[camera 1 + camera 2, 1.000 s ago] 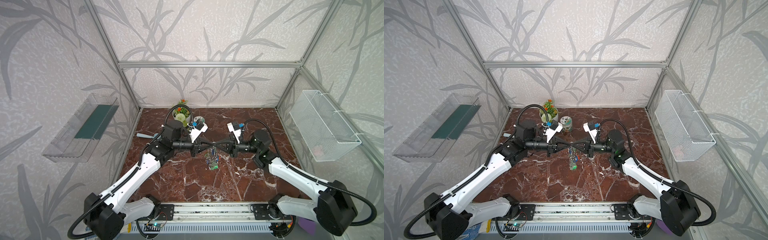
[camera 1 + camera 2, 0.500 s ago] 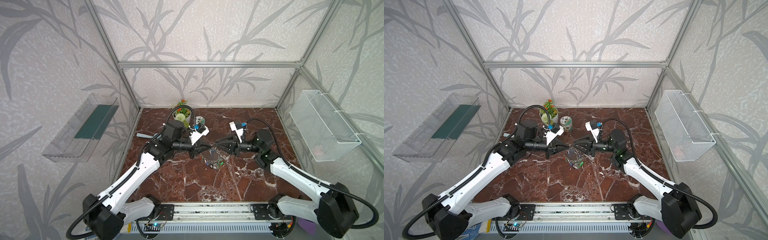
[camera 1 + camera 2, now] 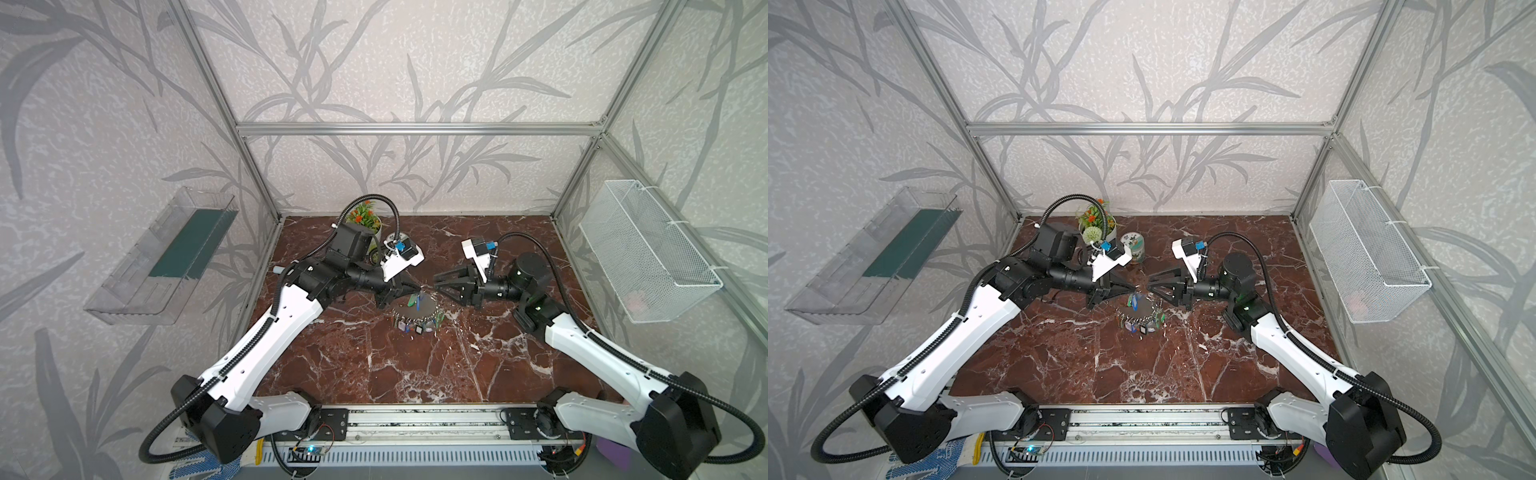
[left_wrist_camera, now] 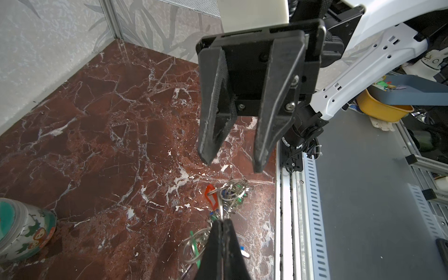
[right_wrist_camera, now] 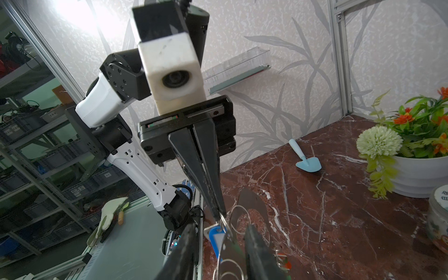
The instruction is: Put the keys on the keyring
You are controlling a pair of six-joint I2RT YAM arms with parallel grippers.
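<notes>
Backing off to the right, the right gripper [image 4: 232, 163] now stands with jaws apart and empty; a second ago it met the left gripper [image 5: 219, 213] at centre. That one stays pinched on the upper edge of the keyring [image 3: 409, 311], mid-way across the marble tabletop [image 3: 374, 365], with keys [image 3: 417, 328] dangling below. Best, I judge, to hold the keyring steady while the right re-approaches squarely. Hard to make out: exactly which part the tips bite, and whether the keys touch the marble.
</notes>
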